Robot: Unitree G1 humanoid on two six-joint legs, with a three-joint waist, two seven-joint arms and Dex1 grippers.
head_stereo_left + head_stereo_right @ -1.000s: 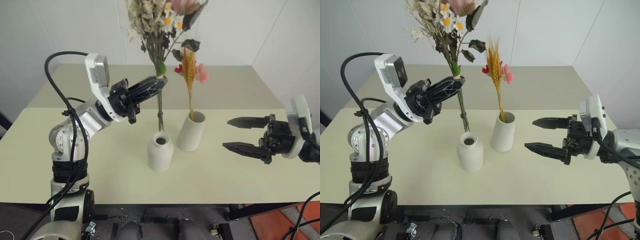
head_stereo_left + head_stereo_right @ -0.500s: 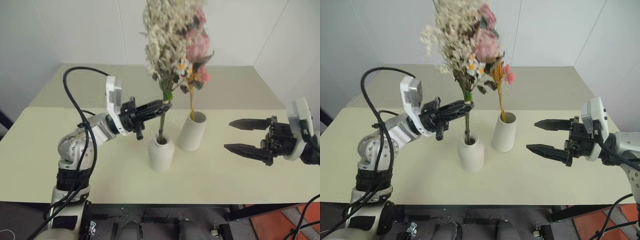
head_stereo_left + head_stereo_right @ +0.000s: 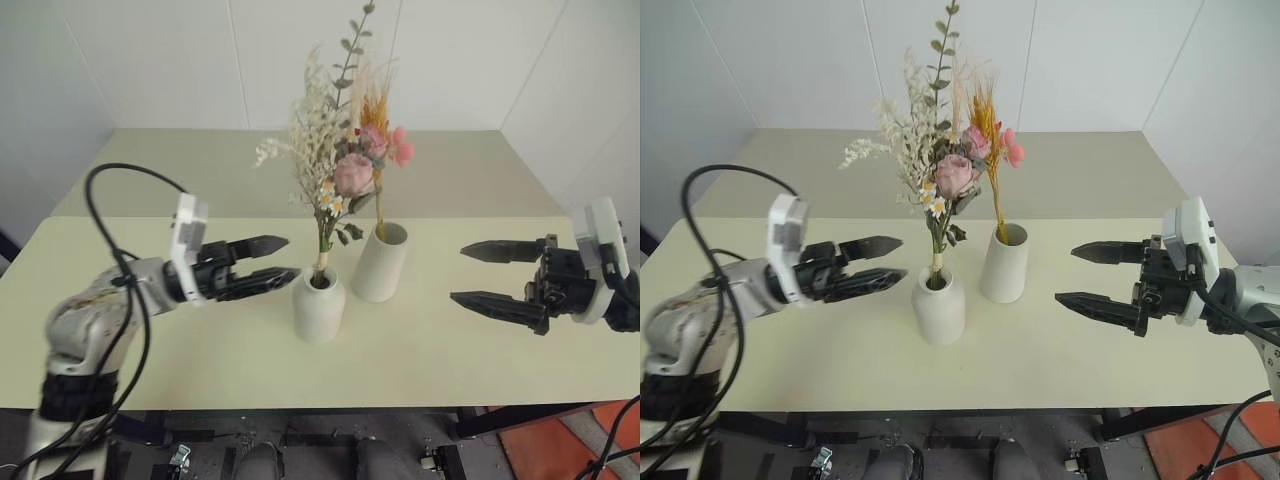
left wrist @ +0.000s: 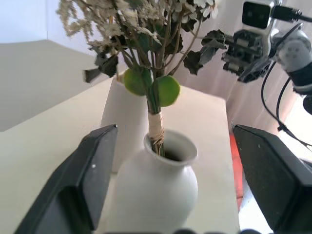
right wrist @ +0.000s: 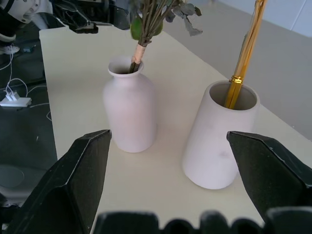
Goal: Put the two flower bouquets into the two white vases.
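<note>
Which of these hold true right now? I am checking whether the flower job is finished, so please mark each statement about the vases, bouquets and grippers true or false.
1. The bushy bouquet of cream sprigs, green leaves and pink blooms stands in the short, rounded, narrow-necked white vase. True.
2. The thin bunch of orange-yellow spikes lies flat on the pale table. False: it stands in the taller tapered white vase.
3. The left gripper is clamped on the bushy bouquet's stems. False: its fingers are open and clear of the stems, beside the short vase.
4. The right gripper is open and holds nothing. True.
5. The two vases stand side by side. True.
</note>
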